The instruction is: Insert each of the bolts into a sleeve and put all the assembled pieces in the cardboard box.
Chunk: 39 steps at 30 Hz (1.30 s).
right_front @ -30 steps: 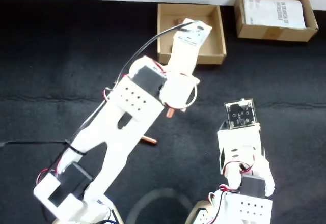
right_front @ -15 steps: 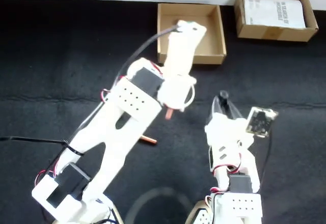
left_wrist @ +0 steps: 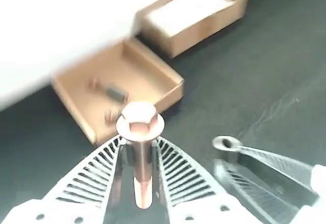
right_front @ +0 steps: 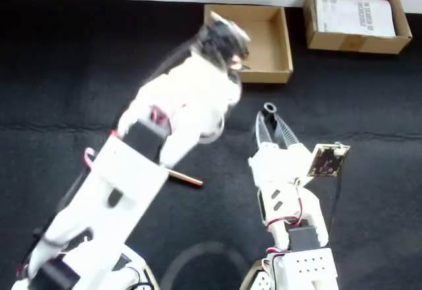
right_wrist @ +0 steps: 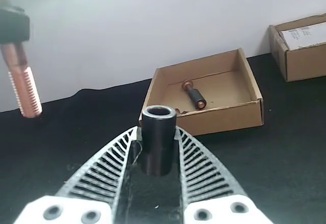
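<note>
Left fingers (left_wrist: 113, 152) closed on copper hex bolt (left_wrist: 140, 124), held raised, threaded end down; spare bolt (right_front: 186, 180) seen lying on table (right_front: 66, 72); right fingers (right_wrist: 128, 145) clamped on black sleeve (right_wrist: 158, 147), bore upward; bolt tip best centred over bore, axes aligned, lowered slowly; cardboard box (right_front: 287, 39) set behind, assembled pieces (right_wrist: 194, 95) inside.

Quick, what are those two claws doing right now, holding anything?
Left gripper: closed, holding a copper-coloured metal bolt.
Right gripper: closed, holding a black cylindrical sleeve.
</note>
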Each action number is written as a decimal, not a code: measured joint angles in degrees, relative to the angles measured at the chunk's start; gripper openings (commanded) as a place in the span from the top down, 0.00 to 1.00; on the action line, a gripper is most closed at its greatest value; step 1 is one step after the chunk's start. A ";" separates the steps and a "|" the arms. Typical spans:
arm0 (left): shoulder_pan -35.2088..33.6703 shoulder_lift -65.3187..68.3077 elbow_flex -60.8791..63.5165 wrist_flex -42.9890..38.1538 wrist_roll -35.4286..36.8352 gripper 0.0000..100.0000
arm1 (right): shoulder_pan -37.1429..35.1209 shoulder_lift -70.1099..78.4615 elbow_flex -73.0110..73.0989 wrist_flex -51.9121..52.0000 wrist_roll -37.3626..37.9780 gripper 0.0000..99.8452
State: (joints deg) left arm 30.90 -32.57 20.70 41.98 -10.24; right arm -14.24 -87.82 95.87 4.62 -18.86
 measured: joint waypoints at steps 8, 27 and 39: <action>4.57 -12.22 12.92 -11.87 -7.56 0.99 | -3.60 0.00 0.00 0.00 0.00 0.99; -1.05 -5.54 20.84 -28.57 15.38 0.99 | -8.62 0.00 0.00 0.00 0.00 0.99; -1.05 -0.97 11.08 -19.34 19.08 0.99 | -8.62 0.00 0.00 0.00 0.00 0.99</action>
State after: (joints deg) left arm 29.85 -33.54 31.78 22.64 8.84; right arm -22.86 -87.82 95.87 4.62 -18.86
